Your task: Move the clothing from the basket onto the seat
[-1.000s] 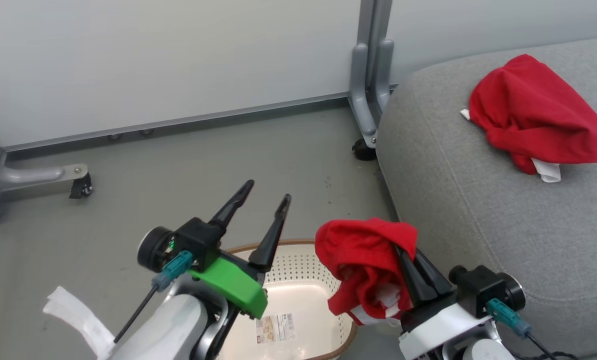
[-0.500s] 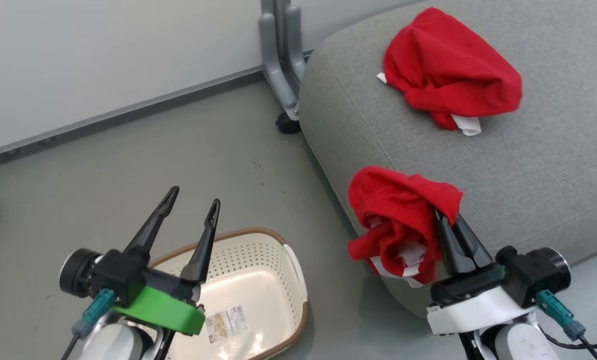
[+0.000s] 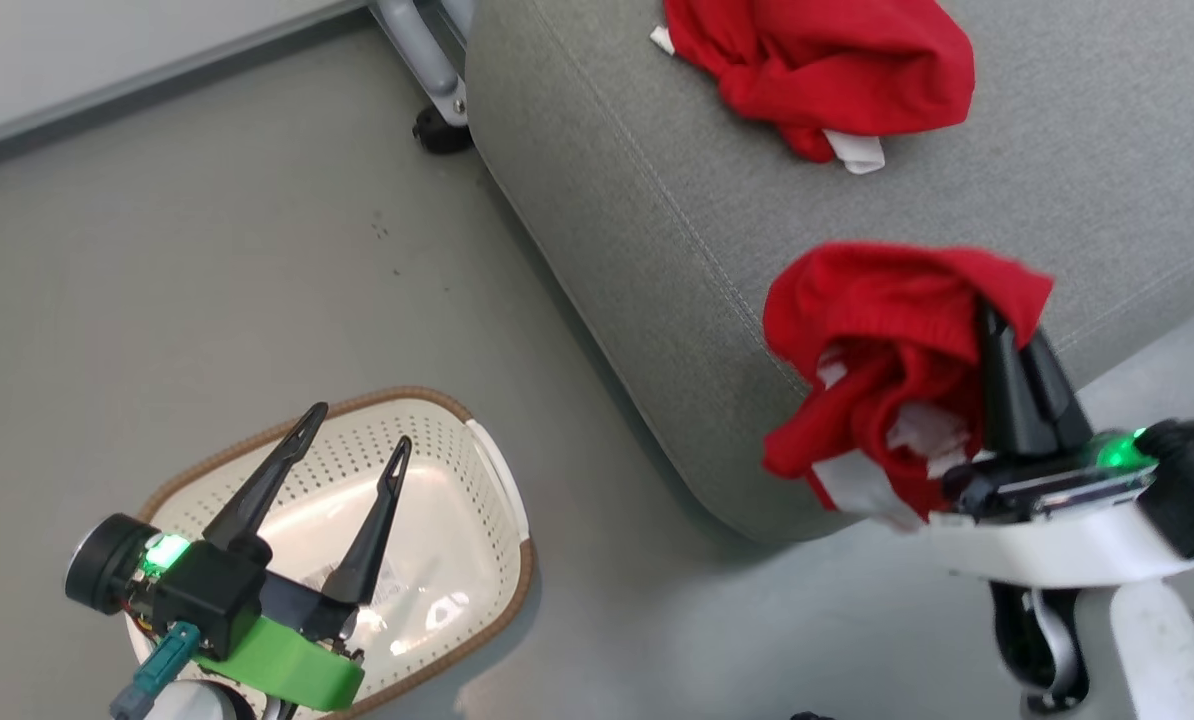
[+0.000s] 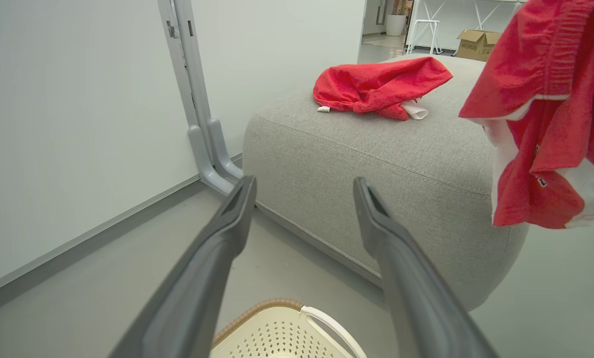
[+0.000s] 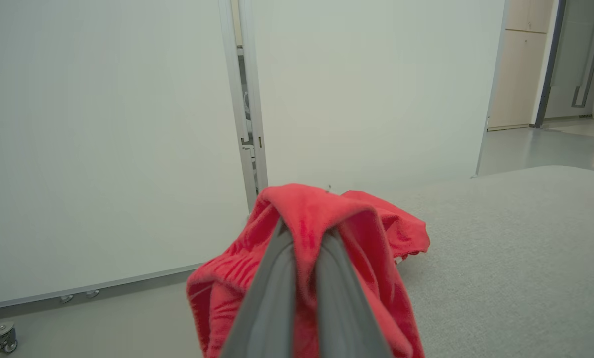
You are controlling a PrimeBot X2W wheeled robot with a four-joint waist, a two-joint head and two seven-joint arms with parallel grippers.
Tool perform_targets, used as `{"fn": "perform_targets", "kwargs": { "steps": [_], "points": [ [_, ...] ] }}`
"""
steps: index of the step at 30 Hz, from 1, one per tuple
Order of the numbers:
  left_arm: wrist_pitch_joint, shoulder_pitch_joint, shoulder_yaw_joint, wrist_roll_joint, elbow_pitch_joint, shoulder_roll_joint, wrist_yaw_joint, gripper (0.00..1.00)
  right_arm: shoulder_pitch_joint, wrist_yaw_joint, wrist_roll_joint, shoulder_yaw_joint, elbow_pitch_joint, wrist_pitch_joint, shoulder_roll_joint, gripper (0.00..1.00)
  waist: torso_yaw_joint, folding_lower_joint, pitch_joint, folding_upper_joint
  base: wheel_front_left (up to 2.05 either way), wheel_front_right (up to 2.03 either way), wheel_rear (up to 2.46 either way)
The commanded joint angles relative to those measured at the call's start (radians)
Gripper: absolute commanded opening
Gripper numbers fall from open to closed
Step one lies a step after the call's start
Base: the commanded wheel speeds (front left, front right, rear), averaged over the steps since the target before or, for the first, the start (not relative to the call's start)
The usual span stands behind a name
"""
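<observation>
Holding one red garment (image 3: 887, 320) in right fingers (image 3: 1005, 395); second garment (image 3: 827, 50) on seat (image 3: 657, 200); left fingers (image 3: 271, 474) splayed.

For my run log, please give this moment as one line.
right tool: shut on held garment, near seat edge | left tool: open, above basket | second garment: lying on seat | basket: no clothing visible
</observation>
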Motion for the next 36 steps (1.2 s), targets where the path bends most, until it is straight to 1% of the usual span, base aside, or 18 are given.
{"fn": "perform_targets", "kwargs": {
  "steps": [1, 4, 7, 10, 14, 16, 19, 23, 26, 28, 29, 30, 33, 36],
  "points": [
    [0.000, -0.033, -0.007, 0.017, -0.008, 0.030, -0.006, 1.00, -0.060, -0.001, 0.011, -0.016, -0.022, -0.003, 0.000, 0.00, -0.017, 0.0000, 0.164, 0.0000, 0.00, 0.00, 0.00],
    [0.000, -0.069, -0.034, 0.026, -0.022, 0.067, -0.007, 1.00, -0.176, -0.001, 0.035, -0.067, -0.049, -0.003, -0.023, 0.00, 0.003, 0.0000, 0.249, 0.0000, 0.00, 0.00, 0.00],
    [0.000, -0.116, -0.079, 0.015, -0.049, 0.104, -0.007, 1.00, -0.321, -0.001, 0.065, -0.127, -0.052, -0.003, -0.074, 0.00, 0.035, 0.0000, 0.331, 0.0000, 0.00, 0.00, 0.00],
    [0.000, -0.160, -0.123, 0.002, -0.073, 0.134, -0.007, 1.00, -0.494, -0.001, 0.090, -0.195, -0.009, -0.003, -0.150, 0.00, 0.063, 0.0000, 0.404, 0.0000, 0.00, 0.00, 0.00],
    [0.000, -0.216, -0.175, 0.001, -0.110, 0.161, -0.007, 1.00, -0.729, -0.001, 0.113, -0.271, 0.103, -0.003, -0.265, 0.00, 0.104, 0.0000, 0.485, 0.0000, 0.00, 0.00, 0.00],
    [0.000, -0.240, -0.195, 0.005, -0.122, 0.167, -0.007, 1.00, -0.808, -0.001, 0.101, -0.286, 0.170, -0.003, -0.308, 0.00, 0.123, 0.0000, 0.514, 0.0000, 0.00, 0.00, 0.00],
    [0.000, -0.266, -0.208, 0.003, -0.130, 0.166, -0.007, 1.00, -0.878, -0.001, 0.067, -0.306, 0.278, -0.003, -0.351, 0.00, 0.147, 0.0000, 0.543, 0.0000, 0.00, 0.00, 0.00],
    [0.000, -0.287, -0.225, 0.003, -0.125, 0.162, -0.007, 1.00, -0.876, -0.001, 0.016, -0.369, 0.446, -0.003, -0.347, 0.00, 0.173, 0.0000, 0.562, 0.0000, 0.00, 0.00, 0.00],
    [0.000, -0.295, -0.230, 0.008, -0.112, 0.161, -0.007, 1.00, -0.832, -0.001, -0.018, -0.450, 0.555, -0.003, -0.321, 0.00, 0.186, 0.0000, 0.565, 0.0000, 0.00, 0.00, 0.00],
    [0.000, -0.295, -0.230, 0.007, -0.105, 0.158, -0.007, 1.00, -0.801, -0.001, -0.040, -0.499, 0.600, -0.003, -0.296, 0.00, 0.189, 0.0000, 0.561, 0.0000, 0.00, 0.00, 0.00],
    [0.000, -0.292, -0.230, 0.008, -0.101, 0.158, -0.007, 1.00, -0.784, -0.001, -0.048, -0.518, 0.619, -0.003, -0.285, 0.43, 0.188, 0.0000, 0.558, 0.0000, 0.00, 0.00, 0.00],
    [0.000, -0.287, -0.230, 0.009, -0.098, 0.158, -0.006, 1.00, -0.762, -0.001, -0.065, -0.542, 0.635, -0.003, -0.273, 1.00, 0.185, 0.0000, 0.552, 0.0000, 0.00, 0.00, 0.00],
    [0.000, -0.275, -0.233, 0.006, -0.086, 0.158, -0.006, 1.00, -0.709, -0.001, -0.096, -0.588, 0.647, -0.003, -0.229, 1.00, 0.176, 0.0000, 0.533, 0.0000, 0.00, 0.00, 0.00],
    [0.000, -0.270, -0.238, 0.000, -0.076, 0.149, -0.006, 1.00, -0.636, -0.001, -0.121, -0.597, 0.635, -0.003, -0.183, 1.00, 0.167, 0.0000, 0.502, 0.0000, 0.00, 0.00, 0.00]
  ]
}}
